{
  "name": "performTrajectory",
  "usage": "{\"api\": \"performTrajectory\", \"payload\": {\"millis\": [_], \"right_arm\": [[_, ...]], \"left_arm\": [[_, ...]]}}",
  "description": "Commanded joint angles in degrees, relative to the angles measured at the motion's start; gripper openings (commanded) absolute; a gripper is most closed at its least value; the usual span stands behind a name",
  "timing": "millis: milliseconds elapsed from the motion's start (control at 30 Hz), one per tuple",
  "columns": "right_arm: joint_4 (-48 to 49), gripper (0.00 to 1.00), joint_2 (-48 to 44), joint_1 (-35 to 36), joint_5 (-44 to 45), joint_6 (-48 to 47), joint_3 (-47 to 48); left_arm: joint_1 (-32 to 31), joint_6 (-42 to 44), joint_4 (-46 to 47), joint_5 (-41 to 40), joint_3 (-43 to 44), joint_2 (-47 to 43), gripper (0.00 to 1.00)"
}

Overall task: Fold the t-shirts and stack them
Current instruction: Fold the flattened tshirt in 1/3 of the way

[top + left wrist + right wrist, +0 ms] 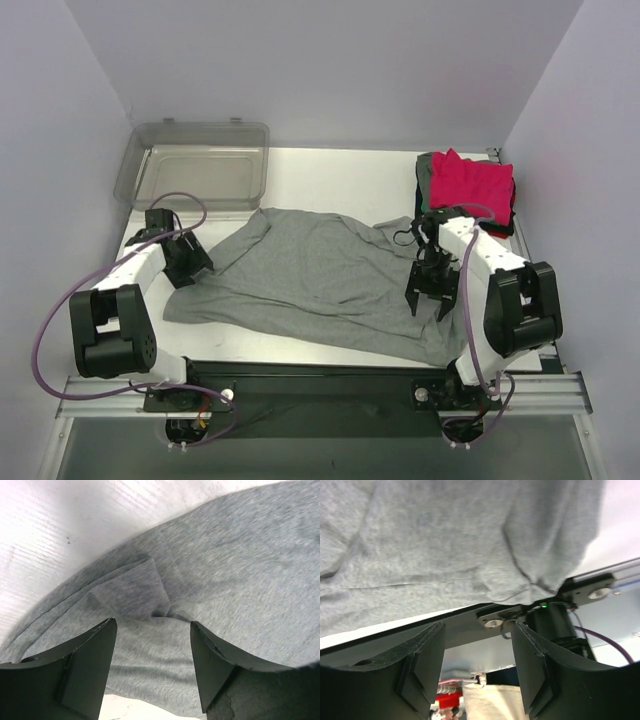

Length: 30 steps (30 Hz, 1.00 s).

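Observation:
A large heather-grey t-shirt (320, 285) lies spread and rumpled across the middle of the table. A pile of folded t-shirts (468, 188), bright pink-red on top of darker ones, sits at the back right. My left gripper (192, 268) is open and empty, low over the shirt's left edge, where a folded sleeve (132, 592) shows ahead of its fingers. My right gripper (431, 302) is open and empty above the shirt's front right part; the shirt's hem (470, 587) hangs over the table's near edge in its view.
A clear plastic bin (195, 165) stands at the back left. Purple walls close in the table on three sides. The black near rail (320, 385) and the right arm's base (555, 622) lie just past the shirt's front hem.

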Motion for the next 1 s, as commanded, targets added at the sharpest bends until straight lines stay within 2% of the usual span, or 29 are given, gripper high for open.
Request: {"api": "performTrajectory", "payload": {"millis": [0, 267, 567, 733, 767, 967], "right_arm": [[-0.31, 0.55, 1.94, 0.76, -5.19, 1.06, -1.92], [7.61, 0.52, 3.08, 1.12, -10.75, -1.22, -10.70], [13.50, 0.42, 6.51, 1.12, -10.14, -1.57, -12.03], [15.08, 0.32, 8.71, 1.12, -9.96, -2.01, -12.39], [15.17, 0.28, 8.54, 1.12, -9.96, -1.93, -12.30], [11.85, 0.17, 5.47, 1.20, -10.66, -1.05, -9.58]], "left_arm": [[-0.50, 1.20, 0.70, 1.00, 2.82, -1.46, 0.71], [-0.85, 1.46, 0.26, 1.36, 2.99, -1.80, 0.71], [-0.85, 2.43, -1.40, 1.18, 3.08, -3.04, 0.71], [-0.94, 2.95, -2.46, 0.83, 3.61, -3.65, 0.71], [-0.94, 3.13, -2.46, 0.74, 3.61, -3.74, 0.71], [-0.94, 3.74, -2.99, 0.39, 3.61, -3.57, 0.71]]}}
